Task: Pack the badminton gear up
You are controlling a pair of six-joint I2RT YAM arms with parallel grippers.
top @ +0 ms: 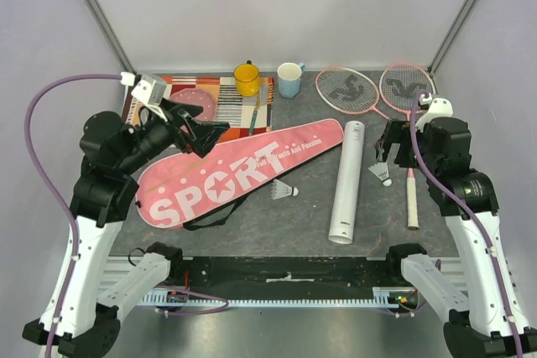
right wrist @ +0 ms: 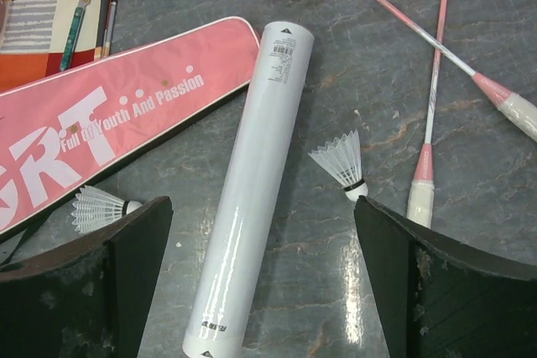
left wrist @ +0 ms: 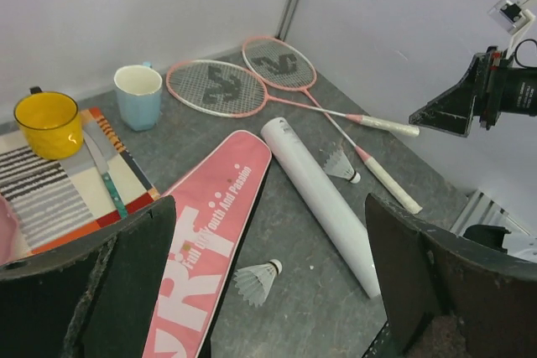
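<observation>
Pink gear is lying loose across the grey table, so the packing is, by my reading, only just beginning. The SPORT racket bag point(top: 239, 175) is lying flat on the left with nothing showing inside it; whether its zip is open I cannot tell. The white tube point(top: 347, 180) is lying just right of the bag's narrow end, its contents hidden. The left shuttlecock point(top: 284, 189) is resting between bag and tube. The right shuttlecock point(top: 380, 173) is sitting just beyond the tube, near a racket handle. The left racket point(top: 348, 90) and right racket point(top: 406, 85) are lying at the far right, shafts crossing.

The right gripper point(top: 388, 153) is hovering over the right shuttlecock, jaws spread wide, carrying nothing. The left gripper point(top: 205, 136) is hanging above the bag, likewise spread and empty. Next is probably a descent onto the white tube.
</observation>
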